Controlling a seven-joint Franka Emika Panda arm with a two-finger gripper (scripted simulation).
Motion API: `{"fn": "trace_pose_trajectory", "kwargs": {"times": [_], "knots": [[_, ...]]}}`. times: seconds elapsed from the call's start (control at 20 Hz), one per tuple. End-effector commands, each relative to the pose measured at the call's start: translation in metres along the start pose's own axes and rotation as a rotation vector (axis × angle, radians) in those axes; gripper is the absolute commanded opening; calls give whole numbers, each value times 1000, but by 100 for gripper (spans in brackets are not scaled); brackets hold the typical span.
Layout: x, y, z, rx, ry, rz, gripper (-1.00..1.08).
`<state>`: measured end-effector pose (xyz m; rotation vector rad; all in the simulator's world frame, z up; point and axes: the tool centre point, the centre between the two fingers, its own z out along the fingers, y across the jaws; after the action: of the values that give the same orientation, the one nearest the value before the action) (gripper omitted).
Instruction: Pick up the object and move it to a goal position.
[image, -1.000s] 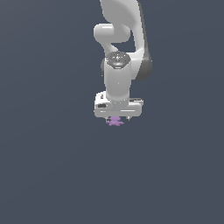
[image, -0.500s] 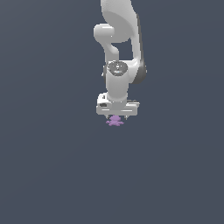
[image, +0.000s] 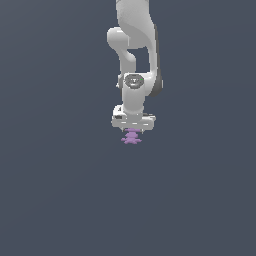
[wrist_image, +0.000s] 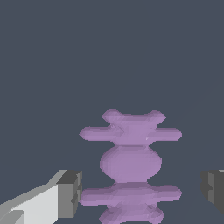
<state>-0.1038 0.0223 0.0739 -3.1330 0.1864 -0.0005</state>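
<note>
We saw the pincer (image: 132, 131) wide, straddling the object (image: 131, 138) directly beneath it on the bench (image: 60, 190). It looked light, rigid, ridged; we judged its narrow waist probably the best hold.

All I get besides the work itself is a flat, dark slate-grey ground (image: 55, 190) filling the exterior view from edge to edge. I see no seams, markings, edges or other items on it, and its tone is even throughout. In the wrist view the same grey surface (wrist_image: 52, 57) fills the background, equally plain. I can't tell from either camera whether it is a tabletop, a floor or just a backdrop.
</note>
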Motion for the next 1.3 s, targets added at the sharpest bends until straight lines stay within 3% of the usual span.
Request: {"fn": "trace_pose_trajectory", "kwargs": {"times": [0.0,0.5,1.25], "knots": [[-7,1,5,-2,0,8,100],[-12,2,12,-3,-1,12,100],[-13,2,58,-3,0,13,100]]}}
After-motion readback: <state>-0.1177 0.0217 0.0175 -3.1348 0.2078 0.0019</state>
